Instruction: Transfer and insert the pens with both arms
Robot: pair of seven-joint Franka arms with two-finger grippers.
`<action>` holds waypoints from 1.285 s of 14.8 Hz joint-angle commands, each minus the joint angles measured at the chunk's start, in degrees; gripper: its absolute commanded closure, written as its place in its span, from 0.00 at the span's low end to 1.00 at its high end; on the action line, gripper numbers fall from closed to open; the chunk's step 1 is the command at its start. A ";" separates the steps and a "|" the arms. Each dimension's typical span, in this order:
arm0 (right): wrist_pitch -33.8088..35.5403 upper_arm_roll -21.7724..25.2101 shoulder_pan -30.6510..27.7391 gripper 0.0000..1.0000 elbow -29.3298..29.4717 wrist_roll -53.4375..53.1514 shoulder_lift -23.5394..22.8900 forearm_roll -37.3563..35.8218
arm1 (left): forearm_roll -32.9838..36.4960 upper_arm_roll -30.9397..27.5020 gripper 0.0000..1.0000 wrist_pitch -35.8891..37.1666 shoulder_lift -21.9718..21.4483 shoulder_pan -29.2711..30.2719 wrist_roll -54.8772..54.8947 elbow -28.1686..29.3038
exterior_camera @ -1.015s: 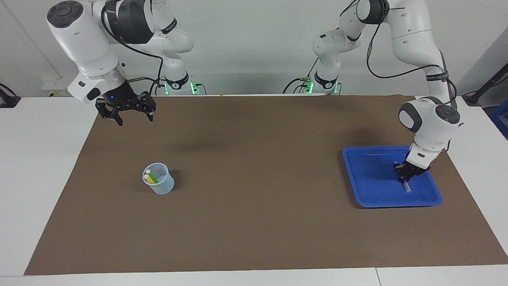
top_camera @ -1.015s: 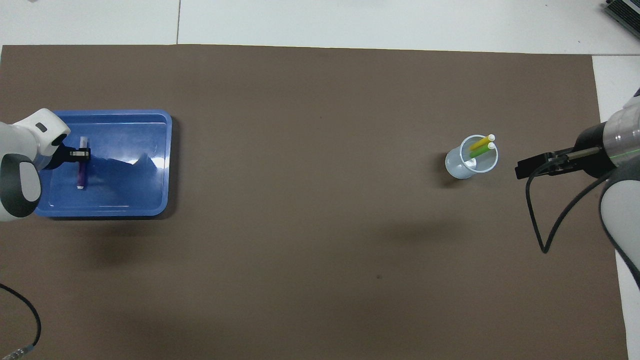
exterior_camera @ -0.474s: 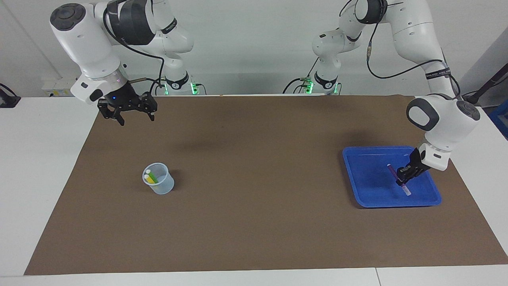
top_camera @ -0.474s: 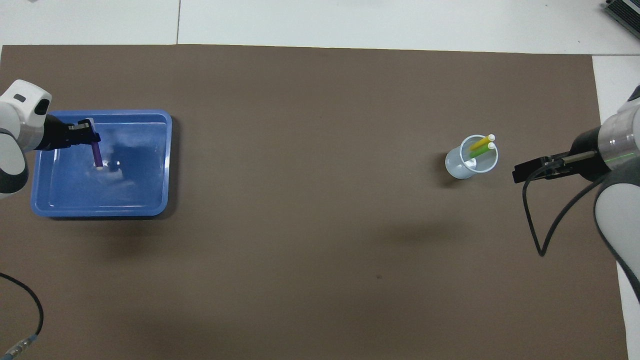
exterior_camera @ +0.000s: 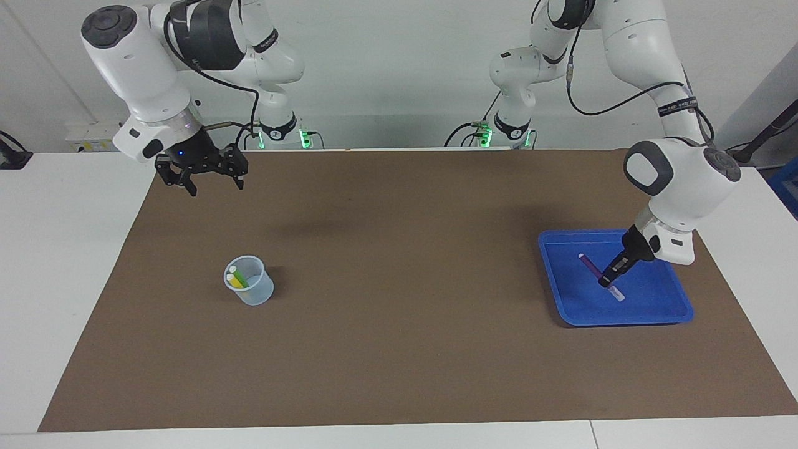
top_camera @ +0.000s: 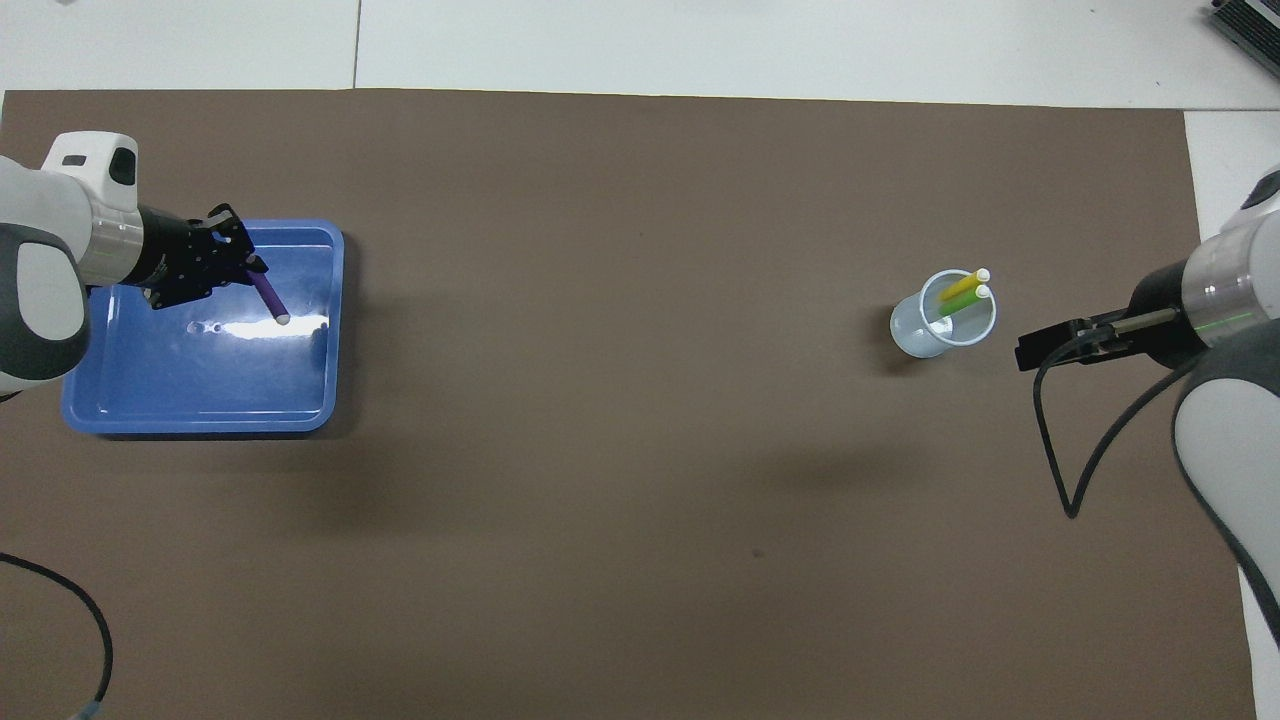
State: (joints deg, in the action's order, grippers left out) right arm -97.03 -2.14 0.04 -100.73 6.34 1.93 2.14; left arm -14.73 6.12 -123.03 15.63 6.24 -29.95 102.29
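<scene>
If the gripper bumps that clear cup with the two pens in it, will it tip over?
Probably fairly easily. The clear cup looks thin and light. The yellow pen and green pen lean against one side of its rim, so their weight sits off-centre. It would likely slide or topple.

Bright even light from above, soft blurred shadows on brown mat (top_camera: 640, 450); white glare inside blue tray (top_camera: 300, 400), sharp focus

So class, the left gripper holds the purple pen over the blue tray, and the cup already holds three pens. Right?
Not quite. The cup holds two pens, yellow and green, as the overhead view shows. The left gripper does hold the purple pen over the blue tray.
</scene>
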 commanded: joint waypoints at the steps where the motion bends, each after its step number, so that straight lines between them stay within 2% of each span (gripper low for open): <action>1: -0.96 -0.23 -0.30 0.00 -2.37 1.74 2.03 2.83 | -3.02 -0.76 1.00 2.62 -3.05 -3.50 -8.43 1.15; 3: -2.89 -0.14 -0.57 0.00 -2.63 2.89 2.03 10.48 | -4.33 -0.67 1.00 3.24 -4.20 -6.32 -14.39 1.15; 9: -7.55 -0.14 0.13 0.00 -3.16 2.46 -0.34 24.55 | -5.22 -0.76 1.00 1.66 -5.52 -19.93 -39.44 1.59; 11: -10.62 -0.23 1.79 0.00 -4.03 0.45 -1.31 25.97 | -5.30 -0.76 1.00 -0.79 -5.52 -24.50 -48.48 1.59; 14: -15.62 -0.23 3.81 0.00 -5.97 -1.06 -2.19 32.47 | -5.30 -0.85 1.00 -7.38 -5.26 -30.13 -63.61 2.47; 19: -21.79 -0.23 7.25 0.04 -6.41 -4.75 -4.12 35.29 | -5.30 -0.76 1.00 -12.92 -4.99 -35.50 -77.16 2.30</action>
State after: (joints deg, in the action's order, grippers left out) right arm -116.66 -2.40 6.94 -106.52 2.53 -1.89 35.25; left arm -19.21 6.46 -133.16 11.31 -26.98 -102.13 103.55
